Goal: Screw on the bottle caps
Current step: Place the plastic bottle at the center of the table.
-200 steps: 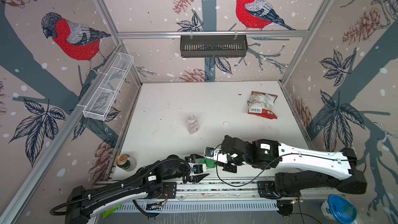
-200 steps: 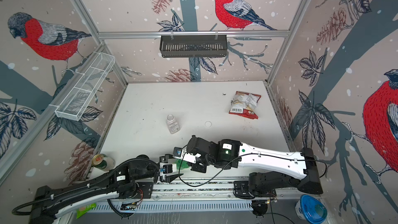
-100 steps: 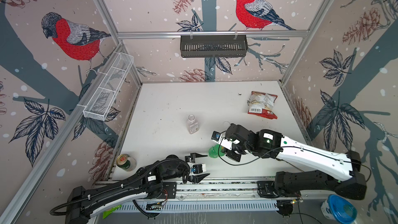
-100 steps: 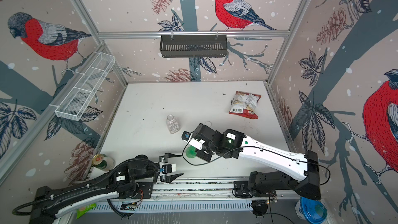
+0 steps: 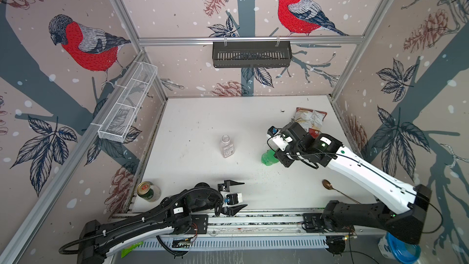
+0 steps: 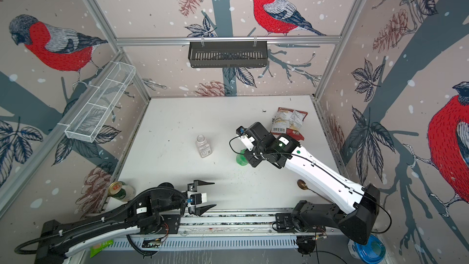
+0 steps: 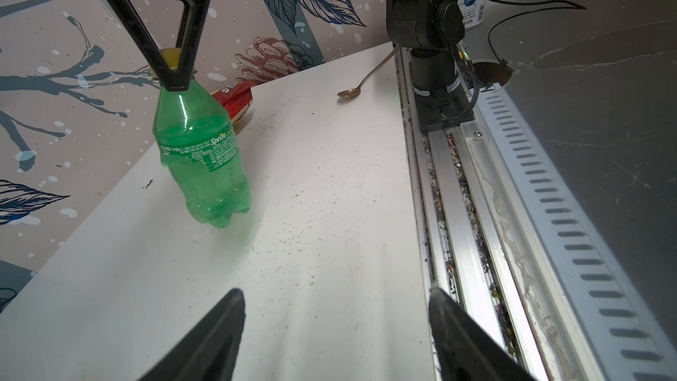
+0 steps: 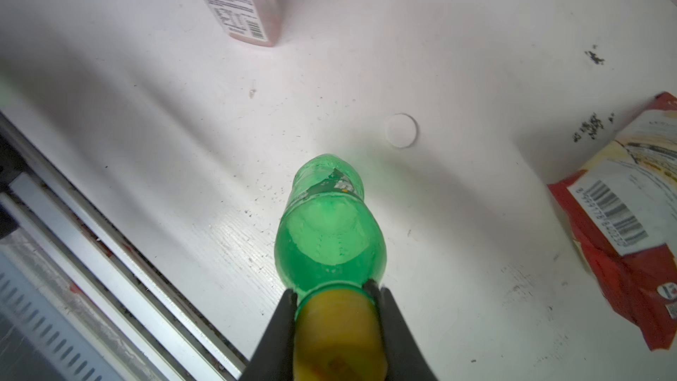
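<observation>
We see the right hand closed on the yellow cap, which sits on the neck of the green bottle. The bottle hangs tilted from that grip at the right-centre of the table, likely on its way to be set down. We cannot tell whether its base touches the table. The left hand waits open and empty at the near edge. The clear bottle stands uncapped mid-table, and its white cap lies flat near the green bottle, ready for later.

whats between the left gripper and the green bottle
Only bare white table lies between the left gripper and the green Sprite bottle, as the left wrist view shows.
</observation>
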Action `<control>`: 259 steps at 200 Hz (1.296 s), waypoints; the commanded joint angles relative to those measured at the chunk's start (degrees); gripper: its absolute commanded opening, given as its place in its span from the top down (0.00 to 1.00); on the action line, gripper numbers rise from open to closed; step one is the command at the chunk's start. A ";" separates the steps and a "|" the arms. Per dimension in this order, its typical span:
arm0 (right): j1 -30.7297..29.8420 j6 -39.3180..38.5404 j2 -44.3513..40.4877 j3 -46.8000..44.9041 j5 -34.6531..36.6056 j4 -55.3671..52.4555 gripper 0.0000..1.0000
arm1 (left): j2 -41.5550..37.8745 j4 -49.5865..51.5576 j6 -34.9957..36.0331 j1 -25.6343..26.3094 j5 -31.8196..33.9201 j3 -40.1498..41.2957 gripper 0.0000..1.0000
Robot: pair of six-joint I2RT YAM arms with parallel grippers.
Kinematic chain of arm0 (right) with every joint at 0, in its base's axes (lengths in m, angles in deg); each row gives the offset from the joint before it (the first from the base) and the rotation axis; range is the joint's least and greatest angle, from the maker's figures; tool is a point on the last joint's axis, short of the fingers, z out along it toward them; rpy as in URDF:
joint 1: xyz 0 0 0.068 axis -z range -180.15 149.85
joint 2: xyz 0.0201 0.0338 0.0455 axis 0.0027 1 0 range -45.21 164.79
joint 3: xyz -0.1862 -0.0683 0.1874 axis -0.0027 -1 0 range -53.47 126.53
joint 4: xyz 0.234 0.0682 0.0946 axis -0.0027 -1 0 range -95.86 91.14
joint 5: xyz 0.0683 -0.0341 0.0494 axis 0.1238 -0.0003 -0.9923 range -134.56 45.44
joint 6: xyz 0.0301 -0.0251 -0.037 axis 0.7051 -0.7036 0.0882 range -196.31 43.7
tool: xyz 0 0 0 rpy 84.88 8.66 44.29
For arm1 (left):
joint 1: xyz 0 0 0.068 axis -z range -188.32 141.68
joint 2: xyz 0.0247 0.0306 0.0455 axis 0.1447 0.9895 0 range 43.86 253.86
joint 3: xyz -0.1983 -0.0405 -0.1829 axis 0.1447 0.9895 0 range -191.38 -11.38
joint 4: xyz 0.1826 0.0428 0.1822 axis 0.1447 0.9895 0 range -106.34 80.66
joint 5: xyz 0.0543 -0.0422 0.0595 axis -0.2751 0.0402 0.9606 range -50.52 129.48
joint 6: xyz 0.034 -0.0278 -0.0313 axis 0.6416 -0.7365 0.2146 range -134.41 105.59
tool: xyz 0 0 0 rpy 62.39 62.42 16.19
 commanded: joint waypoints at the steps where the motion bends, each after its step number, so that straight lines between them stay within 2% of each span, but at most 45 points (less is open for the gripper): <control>1: 3.39 2.78 0.15 0.09 -0.50 -0.26 0.93 | -0.34 -0.88 0.40 -0.08 -0.93 -0.15 0.20; 20: 8.09 5.57 0.56 1.10 -1.29 -1.39 0.94 | -0.64 -0.96 0.31 -0.05 -0.98 -0.15 0.20; 47: 13.18 8.54 4.79 0.98 -2.61 -1.10 0.95 | -1.17 -0.88 0.31 -0.08 -1.27 -0.15 0.20; 70: 17.28 10.87 10.27 3.84 -3.00 -5.25 0.97 | -1.40 -0.66 0.13 -0.03 -1.50 -0.05 0.20; 107: 19.07 12.93 14.43 6.74 -5.02 -5.12 0.97 | -1.41 -0.69 0.13 -0.03 -1.71 -0.07 0.20; 131: 19.76 12.85 16.90 8.91 -3.93 -6.28 0.96 | -1.62 -0.49 0.13 0.00 -1.65 -0.10 0.20; 178: 19.67 12.46 19.63 9.49 -0.01 -7.28 0.88 | -1.67 -0.53 0.13 0.03 -1.51 -0.06 0.21; 211: 19.36 12.29 20.93 9.31 -1.19 -6.98 0.82 | -1.51 -0.53 0.13 -0.07 -1.50 -0.04 0.21; 259: 19.20 12.02 20.93 9.30 -1.05 -6.58 0.63 | -1.51 -0.40 -0.04 -0.02 -1.64 -0.06 0.21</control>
